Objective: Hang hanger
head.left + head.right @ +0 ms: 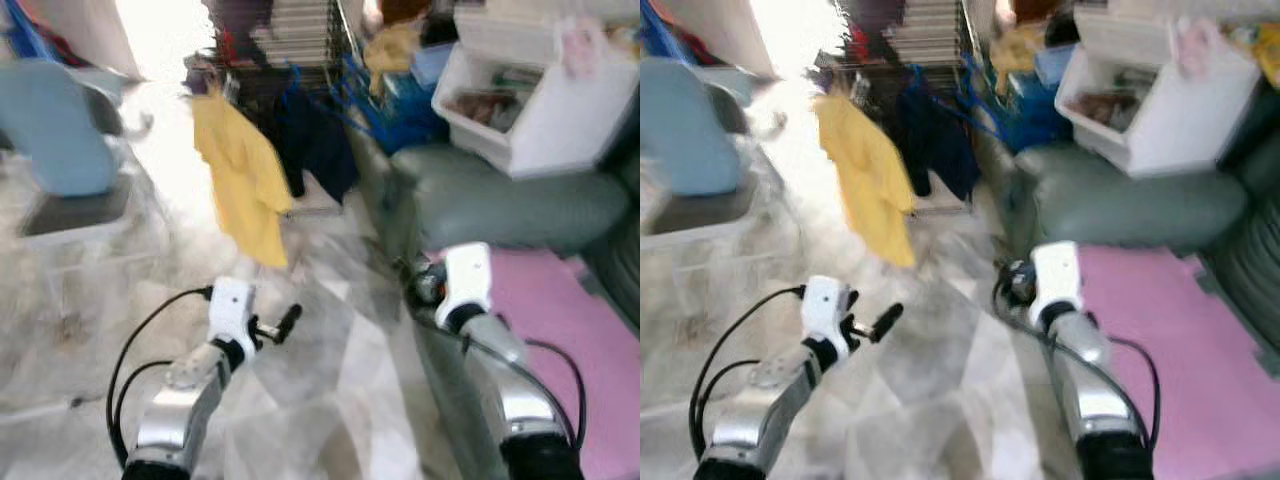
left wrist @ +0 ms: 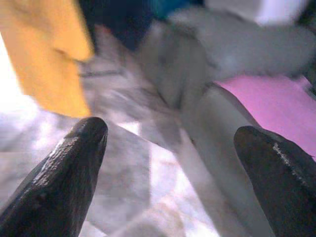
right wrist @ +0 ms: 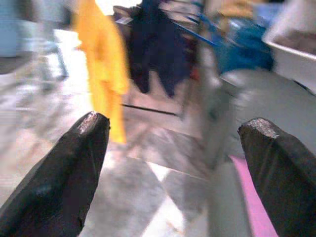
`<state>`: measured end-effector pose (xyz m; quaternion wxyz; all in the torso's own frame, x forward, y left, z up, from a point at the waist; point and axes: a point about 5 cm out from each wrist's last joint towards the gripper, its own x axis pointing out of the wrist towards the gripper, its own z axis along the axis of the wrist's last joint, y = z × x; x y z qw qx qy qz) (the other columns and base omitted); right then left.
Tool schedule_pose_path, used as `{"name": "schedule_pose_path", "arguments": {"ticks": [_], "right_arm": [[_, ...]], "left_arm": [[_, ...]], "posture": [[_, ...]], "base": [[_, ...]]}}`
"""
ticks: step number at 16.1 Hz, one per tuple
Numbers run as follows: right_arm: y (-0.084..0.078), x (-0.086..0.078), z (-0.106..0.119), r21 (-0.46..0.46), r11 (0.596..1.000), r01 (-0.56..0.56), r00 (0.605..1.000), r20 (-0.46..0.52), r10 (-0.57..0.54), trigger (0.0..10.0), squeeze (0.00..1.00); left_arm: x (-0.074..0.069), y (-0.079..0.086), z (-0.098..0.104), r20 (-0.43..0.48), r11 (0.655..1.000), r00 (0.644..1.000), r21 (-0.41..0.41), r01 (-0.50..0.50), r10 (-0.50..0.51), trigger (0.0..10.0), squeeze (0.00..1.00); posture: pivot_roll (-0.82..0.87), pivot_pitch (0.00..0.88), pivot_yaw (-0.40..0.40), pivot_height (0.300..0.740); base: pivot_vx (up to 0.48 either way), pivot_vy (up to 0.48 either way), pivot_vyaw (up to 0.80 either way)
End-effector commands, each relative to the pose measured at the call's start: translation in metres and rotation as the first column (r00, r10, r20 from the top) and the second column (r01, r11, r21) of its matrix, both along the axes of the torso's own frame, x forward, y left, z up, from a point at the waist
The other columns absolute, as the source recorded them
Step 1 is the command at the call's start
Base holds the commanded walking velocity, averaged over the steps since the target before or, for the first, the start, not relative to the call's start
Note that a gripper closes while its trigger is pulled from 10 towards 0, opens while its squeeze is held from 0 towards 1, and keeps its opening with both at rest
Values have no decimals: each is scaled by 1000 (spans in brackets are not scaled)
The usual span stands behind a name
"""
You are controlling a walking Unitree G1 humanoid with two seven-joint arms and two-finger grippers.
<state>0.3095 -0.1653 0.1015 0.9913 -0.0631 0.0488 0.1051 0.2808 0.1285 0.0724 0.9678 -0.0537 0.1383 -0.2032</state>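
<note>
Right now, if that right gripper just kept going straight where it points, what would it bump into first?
Probably the dark garment hanging ahead, beside the yellow garment. The right gripper is open, with bare floor until then. Blur makes depth uncertain.

A grey sofa [image 1: 510, 205] carries a white bin [image 1: 540, 110]; pink mat [image 1: 580, 330] beside it, blue chair [image 1: 50, 130] far left.

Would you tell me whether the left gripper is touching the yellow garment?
Apart: in the left eye view, floor separates the left gripper from the yellow garment.
</note>
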Motion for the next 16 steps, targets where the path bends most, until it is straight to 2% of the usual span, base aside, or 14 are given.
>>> {"name": "schedule_pose_path", "arguments": {"ticks": [1, 2, 4, 5, 6, 11, 14, 16], "right_arm": [[7, 2, 7, -18, 999, -45, 998, 31, 46, 10000, 0], [7, 1, 7, -33, 998, -56, 998, 38, 58, 10000, 0], [8, 0, 6, -34, 997, -65, 997, 34, 66, 10000, 0], [9, 0, 7, -31, 997, -67, 997, 37, 69, 10000, 0], [9, 1, 7, -29, 997, -70, 997, 39, 71, 10000, 0], [18, 0, 8, -29, 991, -130, 990, 46, 131, 10000, 0], [23, 1, 10, -33, 986, -164, 985, 54, 166, 10000, 0], [25, 1, 11, -34, 983, -182, 981, 58, 184, 10000, 0]], "left_arm": [[1, 4, -1, 3, 999, 999, 11, -35, 35, 10000, 0], [2, 4, -1, 10, 999, 999, 19, -50, 50, 10000, 0], [8, 17, -1, 30, 982, 984, 70, -177, 176, 10000, 0], [13, 26, 1, 61, 962, 967, 98, -254, 249, 10000, 0], [15, 31, 3, 81, 952, 957, 107, -286, 279, 10000, 0], [22, 50, 9, 158, 899, 907, 146, -412, 390, 10000, 0], [23, 53, 10, 179, 875, 885, 158, -457, 430, 10000, 0], [23, 59, 11, 199, 846, 858, 167, -506, 474, 10000, 0]], "posture": [[-106, 0, 45, 740], [-106, 0, 45, 740], [-111, 0, 46, 740], [-111, 0, 48, 740], [-109, 0, 49, 740], [-108, 0, 47, 740], [-109, 0, 43, 740], [-109, 0, 41, 740]], "base": [[0, 0, 556], [0, 0, 800], [0, 0, 800], [0, 0, 800], [0, 0, 800], [0, 0, 800], [0, 0, 800], [0, 0, 800]]}}
